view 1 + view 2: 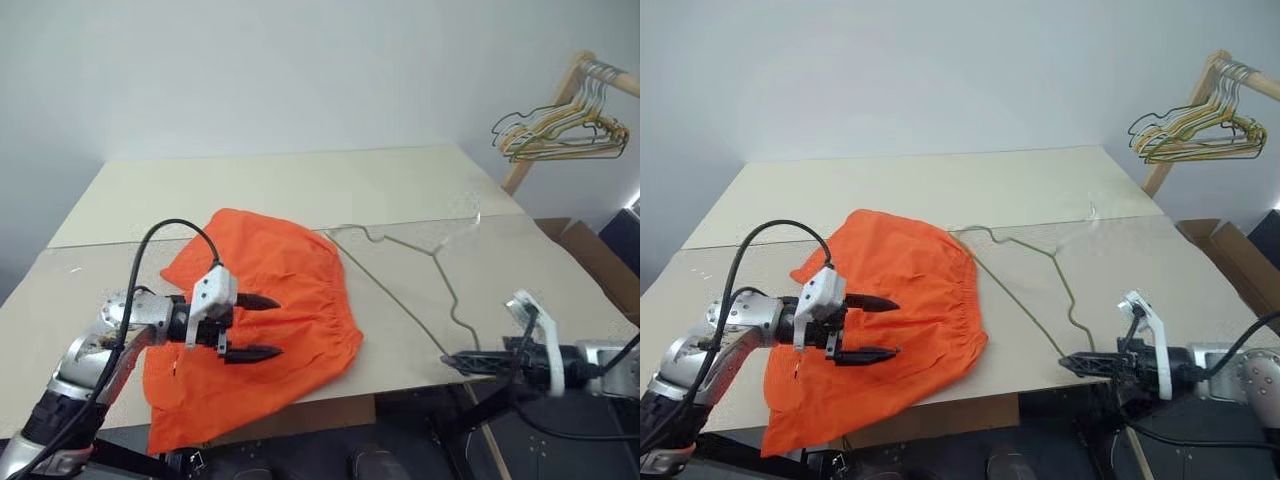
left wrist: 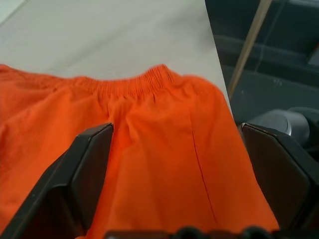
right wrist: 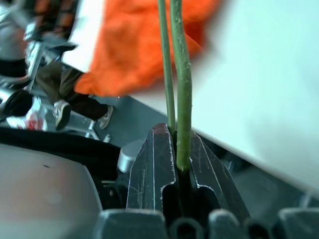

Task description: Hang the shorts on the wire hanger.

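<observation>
Left eye view: left pincer [image 1: 252,326] gapes wide over the shorts [image 1: 290,290], low centre-left on the worktop [image 1: 300,185]. Right pincer [image 1: 447,359], lower right, pinches the wire hanger [image 1: 445,285]. Likely a re-grasp step; next, close on the waistband.

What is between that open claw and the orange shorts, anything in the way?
Nothing visible. The left gripper hovers open right over the shorts, with bare fabric between its fingers. The right gripper is shut on the wire hanger, beside the shorts on the table.
</observation>
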Motion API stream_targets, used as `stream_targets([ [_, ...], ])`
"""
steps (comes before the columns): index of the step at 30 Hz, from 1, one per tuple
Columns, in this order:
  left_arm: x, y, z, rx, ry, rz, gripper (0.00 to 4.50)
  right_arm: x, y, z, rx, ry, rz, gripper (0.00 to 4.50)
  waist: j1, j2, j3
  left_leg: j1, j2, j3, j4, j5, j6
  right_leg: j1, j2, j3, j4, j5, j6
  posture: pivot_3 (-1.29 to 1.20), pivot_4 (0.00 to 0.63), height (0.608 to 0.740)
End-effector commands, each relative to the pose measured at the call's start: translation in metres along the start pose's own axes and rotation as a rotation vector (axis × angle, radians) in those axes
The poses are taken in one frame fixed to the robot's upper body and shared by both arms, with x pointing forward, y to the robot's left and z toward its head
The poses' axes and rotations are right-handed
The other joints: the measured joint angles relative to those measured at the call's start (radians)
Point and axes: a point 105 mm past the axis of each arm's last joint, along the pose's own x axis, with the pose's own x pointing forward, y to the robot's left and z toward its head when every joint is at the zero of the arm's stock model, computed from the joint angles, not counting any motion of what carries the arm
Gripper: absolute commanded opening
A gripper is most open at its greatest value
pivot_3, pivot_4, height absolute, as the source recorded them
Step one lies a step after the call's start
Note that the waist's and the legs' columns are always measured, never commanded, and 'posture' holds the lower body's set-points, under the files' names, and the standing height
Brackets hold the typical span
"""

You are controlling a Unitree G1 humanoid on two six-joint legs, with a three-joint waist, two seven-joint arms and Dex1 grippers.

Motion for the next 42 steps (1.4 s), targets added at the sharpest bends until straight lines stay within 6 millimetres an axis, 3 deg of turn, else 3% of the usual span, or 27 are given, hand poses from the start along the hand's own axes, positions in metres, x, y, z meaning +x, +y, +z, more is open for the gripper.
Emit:
stream_targets([
  [1,0.002,-0.006,0.006,0.068,0.015,-0.024,4.46,-0.018,0.001,0.001,0.130,0.008,0.025,0.00,0.000,0.001,0.001,0.000,0.000,0.000,0.000,0.000,0.000,0.000,0.000,0.000,0.000,0.000,0.000,-0.15,0.000,0.740],
  [6,0.003,-0.009,0.002,0.067,0.031,-0.025,4.46,-0.017,-0.006,-0.009,0.285,0.086,0.042,0.00,0.001,0.001,0.001,0.000,0.000,0.000,0.000,0.000,0.000,0.000,0.000,0.000,0.000,-0.001,0.002,-0.14,0.000,0.740],
  [17,0.000,-0.013,-0.003,0.065,0.063,-0.007,4.46,-0.010,-0.019,-0.016,0.301,0.120,0.041,0.00,0.005,0.002,0.001,0.000,0.000,0.000,0.000,-0.001,0.001,0.000,0.000,0.000,0.000,-0.002,0.004,-0.12,0.000,0.740],
  [28,0.002,-0.015,-0.005,0.065,0.072,-0.003,4.46,-0.003,-0.017,-0.019,0.300,0.130,0.079,0.00,0.007,0.002,0.001,0.000,0.000,0.000,0.000,-0.001,0.001,0.000,0.000,0.000,0.000,-0.002,0.004,-0.11,0.000,0.740],
  [33,0.003,-0.014,-0.006,0.070,0.081,0.001,4.46,-0.004,-0.007,-0.024,0.292,0.164,0.142,0.00,0.010,0.002,0.001,0.000,0.000,0.000,0.000,-0.001,0.001,0.000,0.000,0.000,0.000,-0.002,0.004,-0.11,0.000,0.740],
  [36,0.003,-0.014,-0.007,0.071,0.083,0.002,4.46,-0.004,-0.004,-0.021,0.289,0.161,0.173,0.00,0.013,0.002,0.001,0.001,0.000,0.000,0.000,-0.001,0.001,0.000,0.000,0.000,0.000,-0.002,0.004,-0.10,0.000,0.740],
  [42,0.006,-0.014,-0.010,0.076,0.101,0.008,4.46,0.009,-0.016,-0.006,0.317,0.156,0.141,0.00,0.013,0.002,0.001,0.002,0.000,0.001,0.000,-0.001,0.001,0.001,0.000,0.001,0.000,-0.002,0.004,-0.08,0.000,0.740],
])
